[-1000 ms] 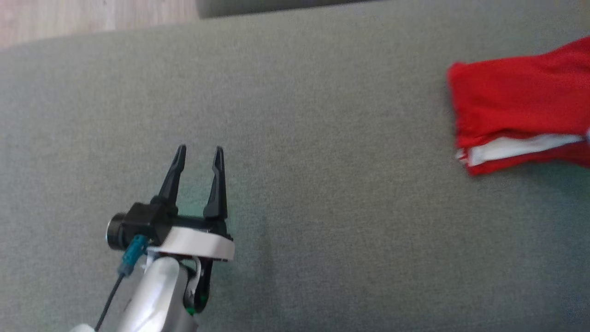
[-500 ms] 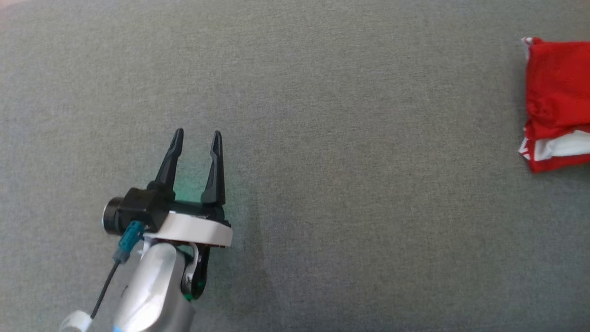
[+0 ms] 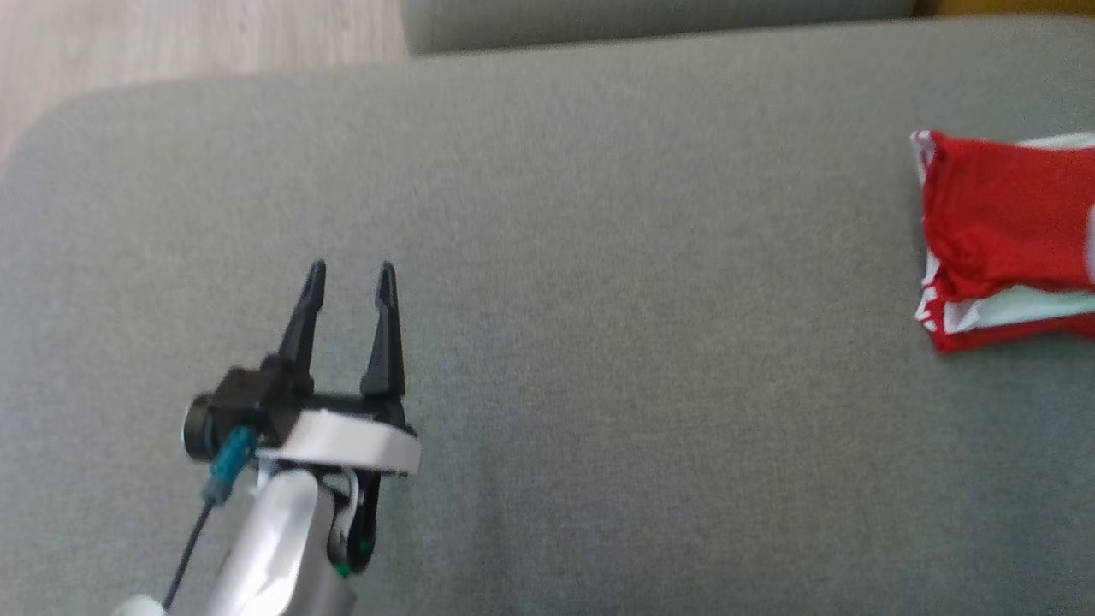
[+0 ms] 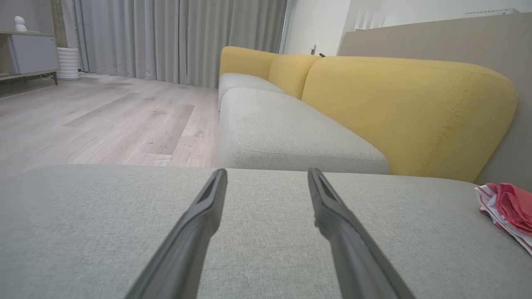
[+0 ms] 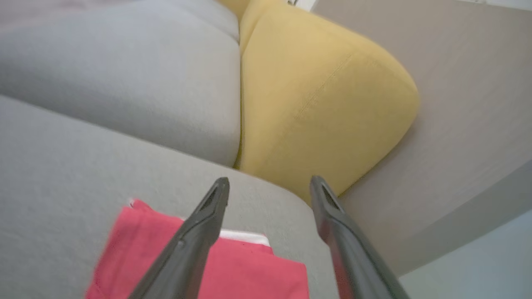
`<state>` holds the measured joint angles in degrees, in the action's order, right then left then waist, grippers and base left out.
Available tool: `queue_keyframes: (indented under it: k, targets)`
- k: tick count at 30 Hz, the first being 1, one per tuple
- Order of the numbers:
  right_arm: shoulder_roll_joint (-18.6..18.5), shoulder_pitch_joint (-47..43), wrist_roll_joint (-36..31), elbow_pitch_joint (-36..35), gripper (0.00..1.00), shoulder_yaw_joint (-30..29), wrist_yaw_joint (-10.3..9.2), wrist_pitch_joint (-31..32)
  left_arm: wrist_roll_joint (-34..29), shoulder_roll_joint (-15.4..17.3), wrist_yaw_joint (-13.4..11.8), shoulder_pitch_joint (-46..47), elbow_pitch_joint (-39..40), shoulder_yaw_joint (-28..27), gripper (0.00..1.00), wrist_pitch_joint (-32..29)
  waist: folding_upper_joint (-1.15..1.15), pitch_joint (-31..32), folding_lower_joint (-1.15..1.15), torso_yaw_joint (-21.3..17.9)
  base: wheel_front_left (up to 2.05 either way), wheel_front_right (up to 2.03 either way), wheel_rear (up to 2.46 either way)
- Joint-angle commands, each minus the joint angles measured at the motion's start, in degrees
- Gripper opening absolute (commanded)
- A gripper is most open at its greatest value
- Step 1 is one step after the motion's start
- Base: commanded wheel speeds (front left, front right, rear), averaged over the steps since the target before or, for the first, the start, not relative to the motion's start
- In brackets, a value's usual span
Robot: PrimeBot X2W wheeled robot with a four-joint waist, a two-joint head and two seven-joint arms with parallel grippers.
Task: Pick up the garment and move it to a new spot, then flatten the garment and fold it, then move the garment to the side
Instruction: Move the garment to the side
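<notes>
- Two jaws of the left gripper [image 3: 352, 269] stand wide apart in the head view, empty, over the grey seat cushion [image 3: 599, 299]. The folded garment [image 3: 1001, 214] lies far right, well apart, with its layered edges toward the robot.
- Left wrist view: a folded end faces this gripper. The long axis probably runs across the cushion, but the frame edge cuts it off.
- Right wrist view: the right gripper [image 5: 270, 180] hovers above the garment, jaws wide and empty. It is best lifted straight up so that no finger drags the fold.

The garment [image 3: 1001, 222] is red with white edging; the seat cushion [image 3: 599, 299] is grey, the backrest [image 4: 407, 112] mustard yellow, the floor [image 4: 104, 120] pale wood-grain.
</notes>
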<state>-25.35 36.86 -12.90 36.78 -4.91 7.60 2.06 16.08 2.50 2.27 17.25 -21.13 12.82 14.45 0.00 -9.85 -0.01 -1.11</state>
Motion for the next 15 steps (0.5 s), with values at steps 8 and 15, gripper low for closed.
queue_keyframes:
  k: [8,15]
  targets:
    - [15.66,-8.10,9.79,-14.51,1.00,-1.88,-0.11,-5.99,-1.38,0.38,-1.13,-3.82,1.89,-4.33,1.00,0.55,0.00,8.96,0.01,0.73,0.00,0.00,0.00]
    - [22.13,-18.82,18.10,-21.10,1.00,0.62,-0.11,-9.57,0.93,0.38,-1.15,-6.79,3.68,-5.98,1.00,0.55,0.00,10.37,0.01,1.76,0.00,0.00,0.00]
